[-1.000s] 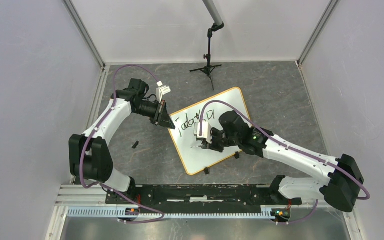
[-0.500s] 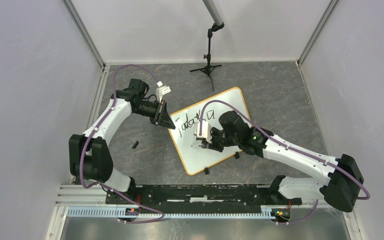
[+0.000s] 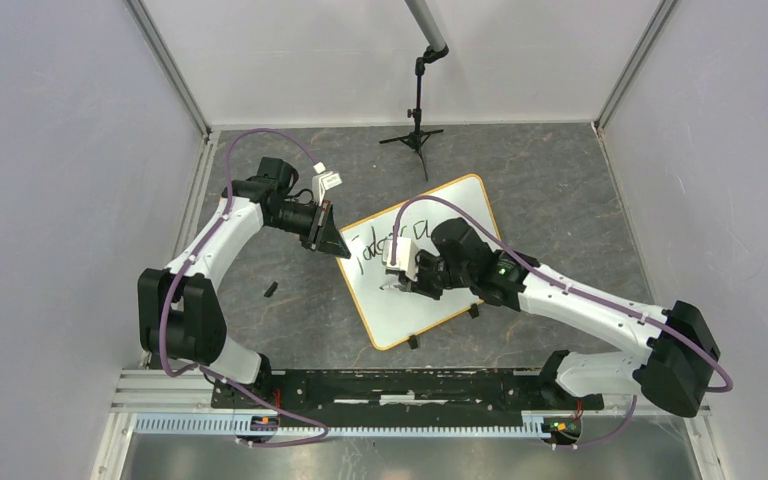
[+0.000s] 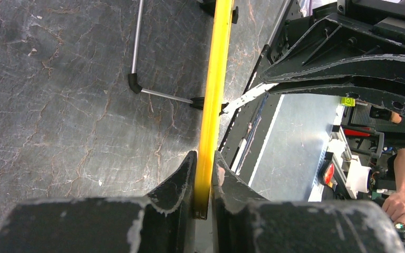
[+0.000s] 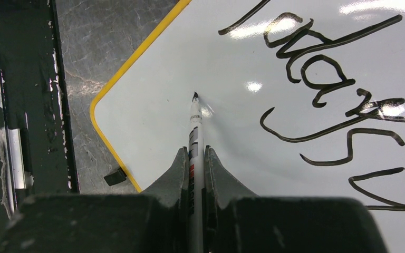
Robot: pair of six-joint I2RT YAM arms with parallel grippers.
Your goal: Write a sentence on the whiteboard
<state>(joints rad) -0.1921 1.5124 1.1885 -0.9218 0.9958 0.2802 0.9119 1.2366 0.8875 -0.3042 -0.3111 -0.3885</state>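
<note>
The whiteboard lies askew on the dark table, a little right of centre. The left gripper pinches its yellow rim at the left corner. The right gripper is clamped on a marker. The marker's tip seems to touch the blank area beneath the sentence, which reads roughly "Today a".

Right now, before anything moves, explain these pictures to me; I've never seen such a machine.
Two white robot arms are bolted at the near edge of a dark table. One picture looks down from above; the other two come from a camera on each wrist. A whiteboard rests on the table, with black writing begun. The left claw pinches its yellow rim. The right claw is shut on a marker, tip at the bare white beside the words.
</note>
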